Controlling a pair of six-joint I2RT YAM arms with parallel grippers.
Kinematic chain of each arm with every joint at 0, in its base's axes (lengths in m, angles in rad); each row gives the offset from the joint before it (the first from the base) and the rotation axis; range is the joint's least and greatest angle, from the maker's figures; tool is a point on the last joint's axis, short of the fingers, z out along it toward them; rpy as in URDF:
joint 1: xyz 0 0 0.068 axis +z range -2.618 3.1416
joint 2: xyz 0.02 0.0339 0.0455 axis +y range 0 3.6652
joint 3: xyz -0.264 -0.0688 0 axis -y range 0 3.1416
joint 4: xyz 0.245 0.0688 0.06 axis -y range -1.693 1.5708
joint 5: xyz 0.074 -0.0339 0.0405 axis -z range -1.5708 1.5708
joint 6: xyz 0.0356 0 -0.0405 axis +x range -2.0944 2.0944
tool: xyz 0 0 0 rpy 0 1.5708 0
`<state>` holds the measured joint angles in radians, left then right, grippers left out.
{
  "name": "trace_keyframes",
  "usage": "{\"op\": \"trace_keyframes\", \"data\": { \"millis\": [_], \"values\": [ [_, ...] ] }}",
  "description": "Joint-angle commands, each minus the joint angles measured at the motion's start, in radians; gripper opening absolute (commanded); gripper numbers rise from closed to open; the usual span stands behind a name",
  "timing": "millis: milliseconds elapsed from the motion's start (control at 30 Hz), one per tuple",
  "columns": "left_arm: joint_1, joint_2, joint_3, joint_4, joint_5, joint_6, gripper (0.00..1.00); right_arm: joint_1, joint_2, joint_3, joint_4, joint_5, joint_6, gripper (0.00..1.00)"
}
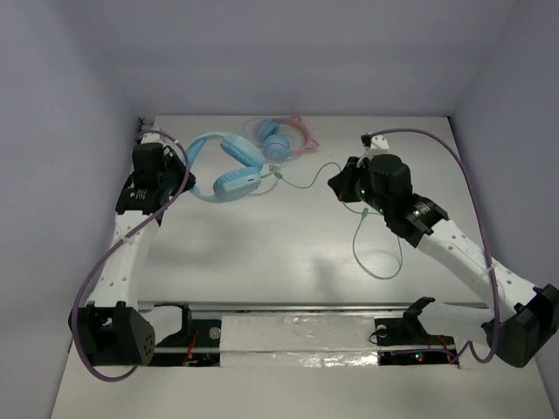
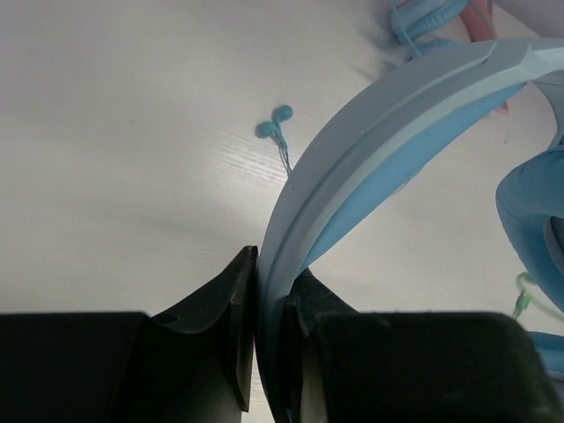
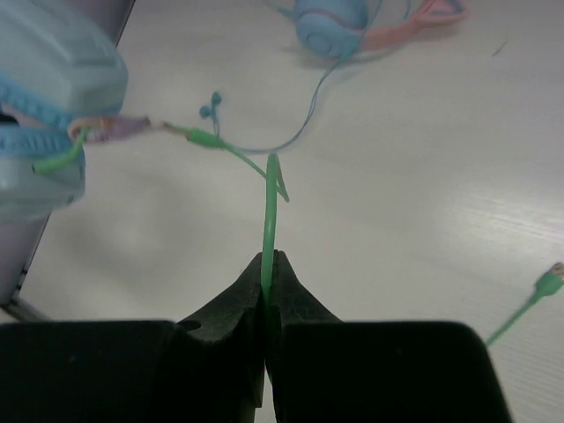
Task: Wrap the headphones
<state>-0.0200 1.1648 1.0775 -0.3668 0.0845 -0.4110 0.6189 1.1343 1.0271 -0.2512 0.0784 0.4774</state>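
Both sets of jaws are clenched. The left gripper (image 2: 273,284) pinches the wide blue headband (image 2: 397,115) between its fingers. The right gripper (image 3: 267,264) nips the thin pale-green cable (image 3: 269,211), which stands straight up out of the closed fingertips.

From where I stand, the headphones (image 1: 234,182) are held toward the far left of the table (image 1: 262,279), cups off the surface and the band arching toward the left. The left gripper (image 1: 179,185) holds them at their left side. Just beside them at the back sit the smaller headphones (image 1: 279,140) with the pink cat-ear band.

The cable (image 1: 356,236) leaves the near cup, trails right across the bare tabletop to the right gripper (image 1: 341,182), then drops toward the arms and lies in a slack open loop. In the right wrist view its green plug end (image 3: 546,284) rests free on the table, off to one side.

As for progress, I'd say the wrapping proper is not yet begun. No turn of cable shows around the band or the cups; all of it that I can see is strung out or pooled loose. What is done, by the look of it, is the set-up: one arm steadying the headphones, the other with the cable in hand. Every winding is left to do, and so is tucking the plug end.
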Motion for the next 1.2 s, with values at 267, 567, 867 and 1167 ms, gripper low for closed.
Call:
{"op": "trace_keyframes", "data": {
  "millis": [267,567,867,1167],
  "values": [
    [-0.005,-0.033,-0.073,0.057,0.507,0.035,0.00,-0.025,0.243,0.356,0.082,0.282,-0.252,0.00],
    [-0.051,-0.025,-0.113,0.290,0.913,-0.150,0.00,-0.059,0.466,0.372,0.211,0.118,-0.215,0.00],
    [-0.051,-0.073,-0.082,0.513,0.814,-0.383,0.00,-0.068,0.456,0.167,0.368,-0.001,-0.067,0.00],
    [-0.172,-0.053,-0.258,0.994,0.464,-0.870,0.00,0.107,0.420,-0.007,0.519,0.115,0.113,0.00]
  ]
}}
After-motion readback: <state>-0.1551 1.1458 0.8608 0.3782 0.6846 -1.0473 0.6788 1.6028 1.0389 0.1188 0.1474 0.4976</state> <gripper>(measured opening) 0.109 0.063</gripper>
